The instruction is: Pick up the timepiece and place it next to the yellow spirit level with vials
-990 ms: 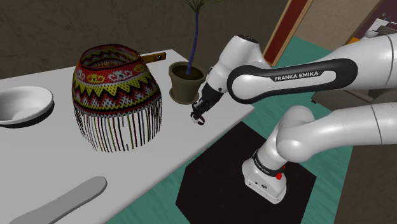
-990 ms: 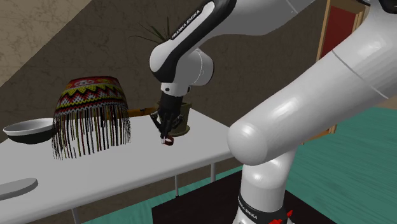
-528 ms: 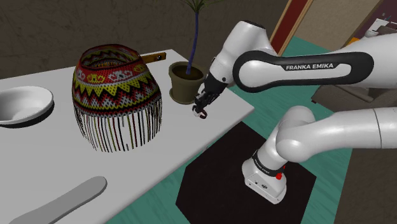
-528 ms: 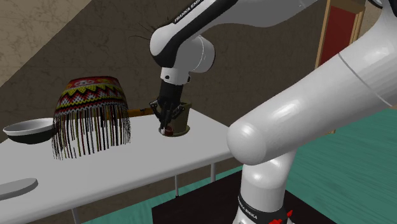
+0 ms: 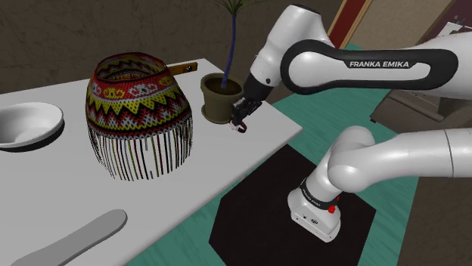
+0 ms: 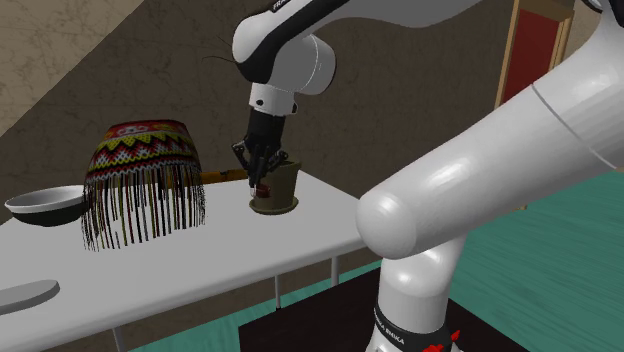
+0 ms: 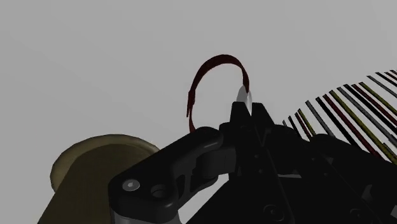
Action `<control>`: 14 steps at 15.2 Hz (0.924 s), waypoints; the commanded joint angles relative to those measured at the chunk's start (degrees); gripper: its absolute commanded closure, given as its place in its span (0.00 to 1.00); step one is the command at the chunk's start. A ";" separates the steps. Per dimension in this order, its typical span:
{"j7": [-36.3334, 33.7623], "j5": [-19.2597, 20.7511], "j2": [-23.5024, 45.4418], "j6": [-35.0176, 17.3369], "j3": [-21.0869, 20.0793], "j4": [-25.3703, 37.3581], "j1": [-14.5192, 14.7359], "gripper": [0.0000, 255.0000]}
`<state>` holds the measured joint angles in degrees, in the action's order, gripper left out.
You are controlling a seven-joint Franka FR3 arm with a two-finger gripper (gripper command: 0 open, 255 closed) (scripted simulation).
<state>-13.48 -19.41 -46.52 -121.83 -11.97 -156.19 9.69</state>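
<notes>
- The gripper (image 5: 240,122) is clenching the timepiece (image 7: 243,95), a small watch with a thin dark red strap, its fingertips pinching the pale case while the strap is looping free beyond them.
- The watch is hanging in the air above the table (image 5: 227,166), close beside the plant pot (image 5: 217,97) that is standing near the far corner on the stand's side.
- The yellow spirit level (image 5: 182,68) is lying along the table's far edge, partly hidden behind the patterned fringed cover (image 5: 138,106).
- The watch is looking light and small; I am judging the case stiff and probably smooth, so it may be prone to slipping or twisting between the pads.
- The strap is looking thin and limp, a poor place to hold; the case, where the fingers are pressing, is seeming the sounder spot.
- A glass face, if it has one, would be calling for a gentle set-down.
- The arm (image 5: 423,75) is carrying the words "FRANKA EMIKA" in white on a dark band; no writing on the watch is legible.
</notes>
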 commanded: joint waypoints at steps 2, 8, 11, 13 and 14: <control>1.07 0.67 6.91 -2.59 0.18 4.16 -1.30 1.00; 2.20 2.81 22.33 -6.45 0.16 15.57 -3.88 1.00; 2.17 4.23 29.46 -7.17 0.09 21.95 -4.90 1.00; 1.97 5.30 34.08 -7.24 0.05 26.47 -5.46 1.00; 1.82 5.86 36.37 -7.17 0.02 28.81 -5.71 1.00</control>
<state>-11.74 -14.27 -12.89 -129.39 -12.15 -130.42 4.44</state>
